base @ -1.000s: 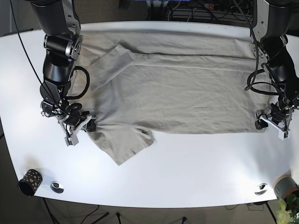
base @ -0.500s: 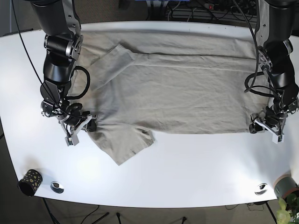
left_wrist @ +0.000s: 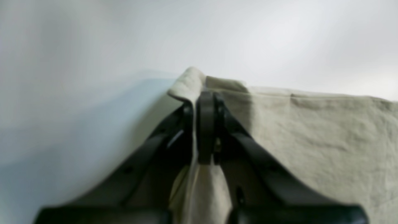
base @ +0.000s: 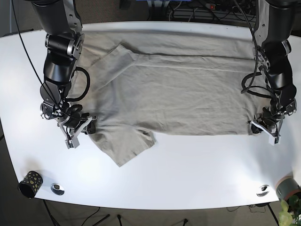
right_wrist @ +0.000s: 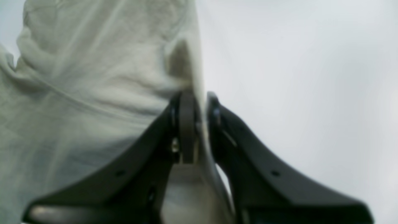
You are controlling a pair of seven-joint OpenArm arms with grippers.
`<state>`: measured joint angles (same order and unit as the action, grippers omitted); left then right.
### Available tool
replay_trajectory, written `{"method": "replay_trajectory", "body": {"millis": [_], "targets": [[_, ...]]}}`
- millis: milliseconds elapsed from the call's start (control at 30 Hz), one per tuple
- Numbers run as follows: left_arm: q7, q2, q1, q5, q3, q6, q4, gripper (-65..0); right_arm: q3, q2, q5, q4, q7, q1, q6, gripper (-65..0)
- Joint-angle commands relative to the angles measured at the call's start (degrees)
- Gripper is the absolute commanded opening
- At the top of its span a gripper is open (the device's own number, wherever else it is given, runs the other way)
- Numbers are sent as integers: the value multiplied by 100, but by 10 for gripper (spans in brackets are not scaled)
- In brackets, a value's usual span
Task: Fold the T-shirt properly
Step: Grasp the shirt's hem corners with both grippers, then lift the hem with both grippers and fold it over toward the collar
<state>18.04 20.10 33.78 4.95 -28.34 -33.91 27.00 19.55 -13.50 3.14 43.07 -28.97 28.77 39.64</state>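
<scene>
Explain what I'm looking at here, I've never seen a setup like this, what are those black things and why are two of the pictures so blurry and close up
This is a two-armed robot working at a white table. The base view looks down from above on the whole scene. A beige T-shirt lies spread flat on the table, with one sleeve already folded inward at the far side.

The two close-up pictures come from small cameras mounted on the robot's wrists, so they look straight along its pincers. The black prongs are those pincers, called grippers. The left gripper is closed on a corner of the shirt's hem, and the right gripper pinches the fabric near the other sleeve. In the base view they sit at the shirt's near corners, the left gripper on that picture's right.

A small dark patterned cup stands near the table's front edge.
</scene>
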Motion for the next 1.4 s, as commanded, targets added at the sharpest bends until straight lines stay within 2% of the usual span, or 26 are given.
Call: {"method": "replay_trajectory", "body": {"millis": [0,167,333,533,667,967,1067,1233,1367], "targets": [[55,69,90,19,-10,-244,478,-650,10,-61,104,348,71,177,36,-593],[415,-159,-121,10,-89,-596,1322,-650,10,-61,113,1227,-404,2,36,-593],[917,-397,-472,19,-432,-609,2420,-650,10,-61,130,2168,-844,-209,36,-593],[1356,-546,-842,10,-476,-609,3440,-650,10,-61,139,2968,-1266,-482,36,-593],[1488,-625,-1105,-16,-476,-609,3959,-650,10,-61,139,3319,-1327,-728,36,-593],[2103,-713,-1765,-684,-476,-609,5304,-650,54,-53,139,4559,-1969,-1282,36,-593],[2288,-731,-1958,-754,-476,-609,5726,-650,54,0,148,4981,-2101,-1493,36,-593],[2376,-739,-2187,-895,-476,-609,6051,-650,54,123,130,5174,-2118,-1651,36,-593],[2376,-731,-2231,-965,-476,-609,6016,-650,27,141,130,4708,-2101,-1502,36,-574]]}}
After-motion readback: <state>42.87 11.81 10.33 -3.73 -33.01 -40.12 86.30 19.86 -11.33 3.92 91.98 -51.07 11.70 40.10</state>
